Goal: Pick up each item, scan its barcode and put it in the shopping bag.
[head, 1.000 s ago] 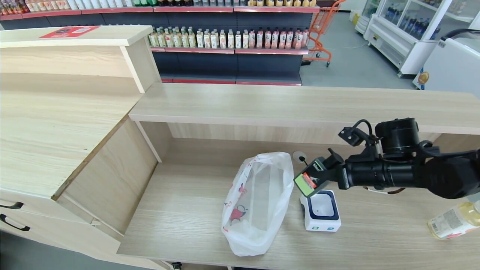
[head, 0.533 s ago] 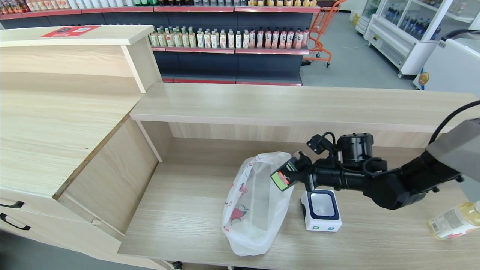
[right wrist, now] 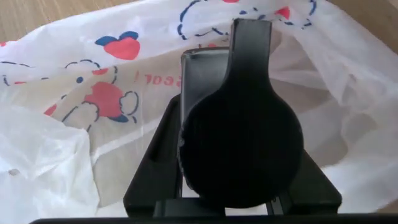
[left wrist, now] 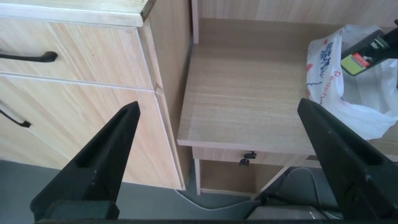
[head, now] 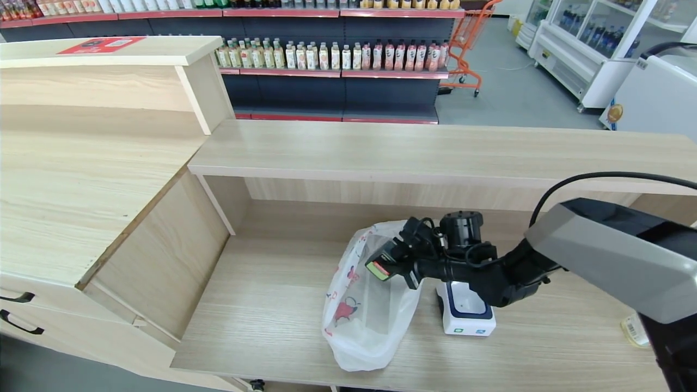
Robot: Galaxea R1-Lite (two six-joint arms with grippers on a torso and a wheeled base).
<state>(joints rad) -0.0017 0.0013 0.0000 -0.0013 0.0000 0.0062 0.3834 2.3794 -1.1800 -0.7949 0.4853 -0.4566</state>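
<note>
Clamped in the right tool point(head: 389, 262), the small chunky black container point(head: 379, 268) with a green-and-red label hangs tilted over the open mouth of the white plastic shopping bag point(head: 354, 326), apparently for dropping in. The white scanner point(head: 467, 322) stands just beside the bag on the wooden table point(head: 261, 316). The left tool point(left wrist: 217, 109) gapes empty.

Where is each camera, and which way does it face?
Head view: on the head, facing forward and down at the counter, shopping bag and scanner; right gripper holds a green-labelled item over the bag.
Left wrist view: on the left wrist, facing down past the open left gripper at drawers and counter edge.
Right wrist view: on the right wrist, facing down into the bag past the held item.
Shared: all three show the bag.
</note>
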